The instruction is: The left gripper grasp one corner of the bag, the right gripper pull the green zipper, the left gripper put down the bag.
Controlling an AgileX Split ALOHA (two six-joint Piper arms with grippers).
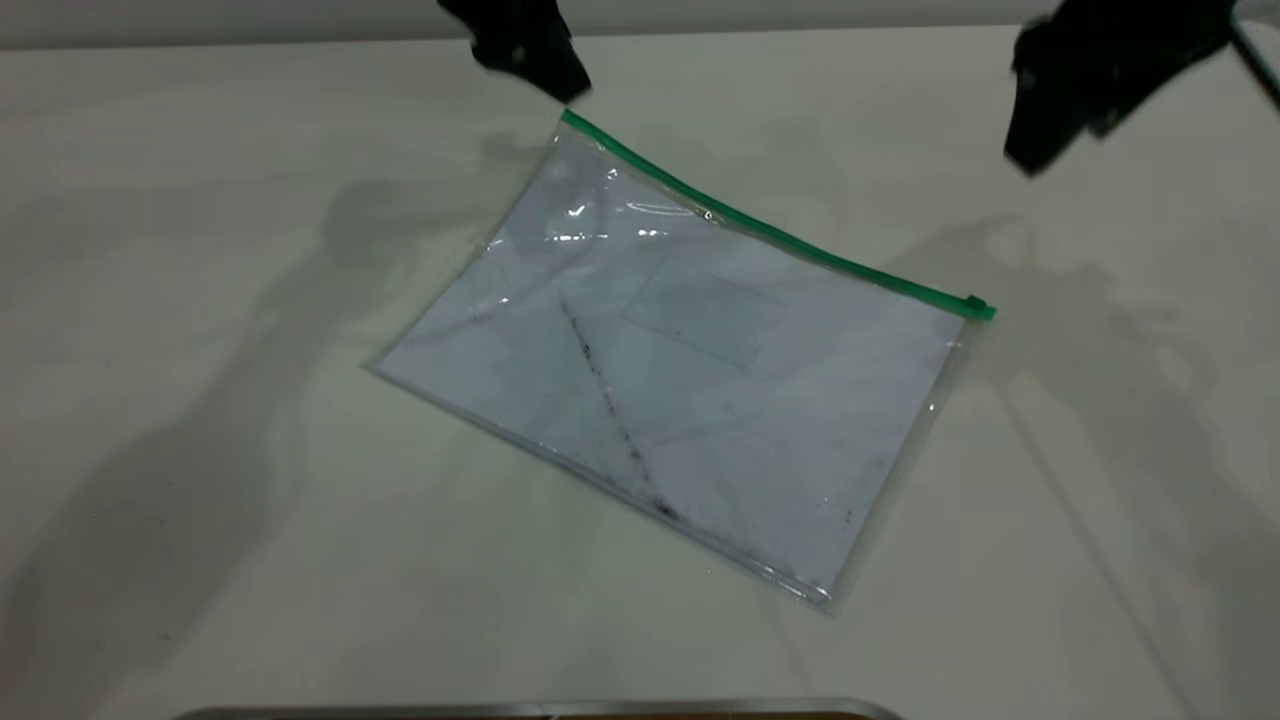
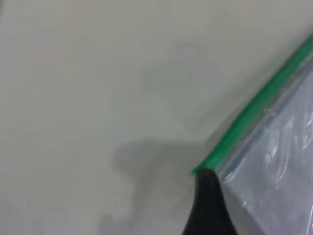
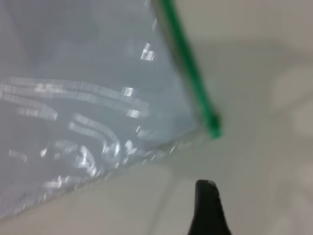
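Observation:
The bag (image 1: 680, 370) is a clear pouch lying on the table, with a diagonal speckled line and a small pocket. The green zipper (image 1: 780, 240) runs along its far edge, and the slider tab (image 1: 977, 306) sits at the right end. My left gripper (image 1: 570, 92) is open above the corner of the bag (image 1: 568, 120), which lies flat. In the left wrist view the gripper tip (image 2: 208, 178) overlaps the green corner (image 2: 196, 170). My right gripper (image 1: 1030, 160) hovers empty above the table, right of the slider. In the right wrist view its tip (image 3: 206, 188) is short of the slider end (image 3: 213, 129).
The white table (image 1: 200, 300) spreads all round the bag. A metallic rim (image 1: 540, 710) shows at the near edge of the exterior view. The arms cast shadows left and right of the bag.

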